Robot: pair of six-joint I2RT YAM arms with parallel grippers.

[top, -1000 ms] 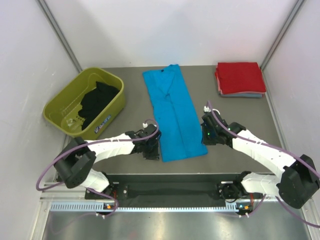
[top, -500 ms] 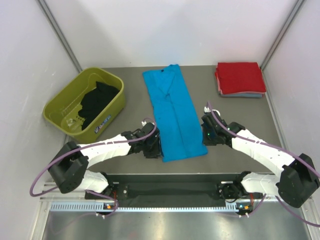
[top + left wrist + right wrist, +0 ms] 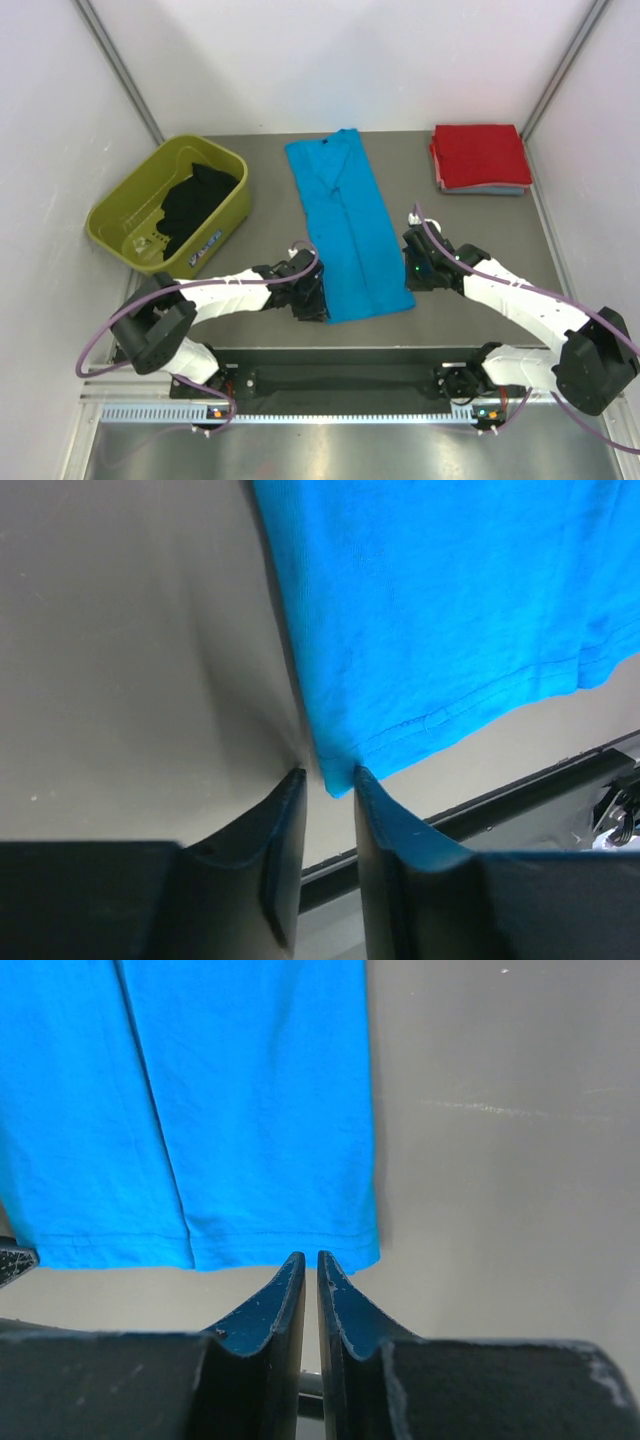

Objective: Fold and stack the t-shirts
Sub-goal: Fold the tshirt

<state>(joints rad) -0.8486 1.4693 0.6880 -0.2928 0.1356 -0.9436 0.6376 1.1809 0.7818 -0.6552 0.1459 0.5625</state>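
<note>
left gripper: jaws a little apart, the blue shirt's 7 o'clock corner poking into the gap between the tips.
right gripper: jaws all but closed, nothing between them; tips at the shirt's hem by its 5 o'clock corner, contact unclear.
blue shirt: centre of table, lying flat, folded into a long strip running 12 to 6; fine knit, stitched hem, collar at 12.
red shirt: folded square at 1 o'clock, on top of a grey shirt.
black shirt: crumpled in the tub at 10 o'clock.
tub: olive plastic, rounded corners.
writing: label on tub's side, too small to read.
</note>
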